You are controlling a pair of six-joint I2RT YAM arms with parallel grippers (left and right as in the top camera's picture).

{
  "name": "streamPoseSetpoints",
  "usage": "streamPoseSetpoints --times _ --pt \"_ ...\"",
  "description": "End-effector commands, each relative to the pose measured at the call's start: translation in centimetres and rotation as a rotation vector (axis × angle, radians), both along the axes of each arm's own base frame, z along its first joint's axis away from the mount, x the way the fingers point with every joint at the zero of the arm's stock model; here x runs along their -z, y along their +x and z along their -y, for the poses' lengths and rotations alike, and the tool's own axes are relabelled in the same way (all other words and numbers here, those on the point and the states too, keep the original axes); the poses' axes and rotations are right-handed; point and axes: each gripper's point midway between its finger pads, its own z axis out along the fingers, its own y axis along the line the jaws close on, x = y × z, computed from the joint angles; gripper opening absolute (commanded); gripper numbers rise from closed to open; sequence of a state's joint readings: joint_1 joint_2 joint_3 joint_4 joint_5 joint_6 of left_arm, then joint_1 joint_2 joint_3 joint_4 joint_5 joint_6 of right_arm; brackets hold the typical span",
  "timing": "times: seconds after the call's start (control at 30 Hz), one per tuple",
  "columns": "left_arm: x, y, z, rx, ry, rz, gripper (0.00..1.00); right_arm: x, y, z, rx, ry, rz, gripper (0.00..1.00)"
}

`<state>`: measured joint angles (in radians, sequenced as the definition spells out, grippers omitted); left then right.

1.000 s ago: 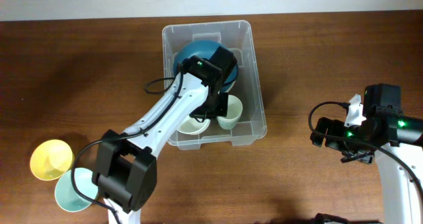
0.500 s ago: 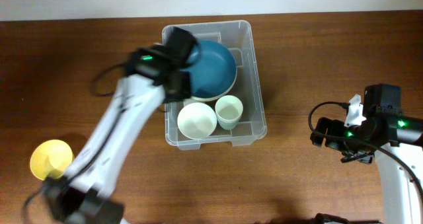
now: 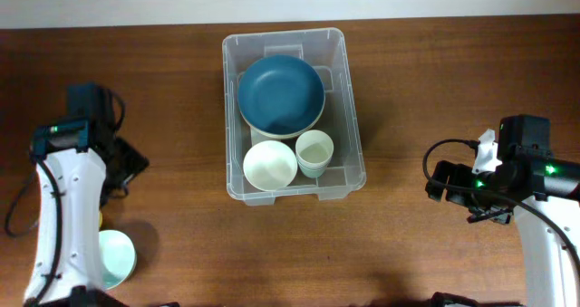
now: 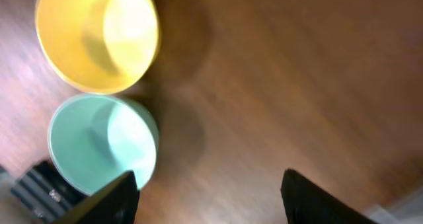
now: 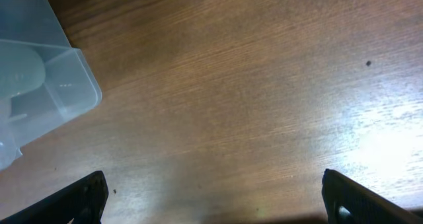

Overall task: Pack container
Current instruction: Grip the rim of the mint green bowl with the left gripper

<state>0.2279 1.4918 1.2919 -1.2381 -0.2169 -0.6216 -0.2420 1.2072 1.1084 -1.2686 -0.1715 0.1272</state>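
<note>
Left jaws stand wide apart and empty above the counter (image 3: 435, 71). They point down at the yellow bowl (image 4: 96, 36) and the mint bowl (image 4: 99, 151), which sit just beside each other at the near left, well apart from the container (image 3: 355, 117). Right jaws are likewise spread with nothing between them. They hang over bare wood on the right, with only a corner of the container at the edge of their view.

The container lies at the middle back of the counter, open side up. Inside, a blue dish (image 3: 281, 94) fills the far half, and a paler rim shows beneath it. A white bowl (image 3: 270, 164) and a pale cup (image 3: 314, 151) sit side by side in the near half. That layout looks meant to save room, with the wide piece at one end and the small ones tucked together.

Two bowls are outside, so packing looks part done. Where the left jaws hang suggests one of those bowls is the next pick; which one cannot be told.
</note>
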Motion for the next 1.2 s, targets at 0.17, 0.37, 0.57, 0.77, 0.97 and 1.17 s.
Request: streamPoseSetpoints --times 0.17,0.37,0.57,0.77,0.97,1.17 --pt "9.6 -5.4 -0.3 -0.102 -0.166 -0.101 0.72 0.0 0.0 -0.2 -0.015 -0.001 0.005 0.99" --pt "12.9 -7.6 0.5 -0.107 -0.179 -0.138 0.72 0.0 0.0 -0.2 -0.015 -0.002 0.005 0.99" --pt "14.0 -7.3 0.0 -0.086 -0.146 -0.107 0.37 0.0 0.0 -0.2 -0.015 -0.001 0.004 0.99" --pt "14.1 -6.9 0.0 -0.084 -0.146 -0.092 0.04 0.0 0.0 -0.2 -0.015 -0.001 0.004 0.99" --pt "13.3 -5.4 0.6 -0.029 -0.177 -0.049 0.01 0.0 0.1 -0.2 -0.015 -0.003 0.007 0.99" --pt "5.7 0.5 4.7 0.173 -0.176 0.128 0.01 0.0 0.1 -0.2 -0.014 -0.002 0.007 0.99"
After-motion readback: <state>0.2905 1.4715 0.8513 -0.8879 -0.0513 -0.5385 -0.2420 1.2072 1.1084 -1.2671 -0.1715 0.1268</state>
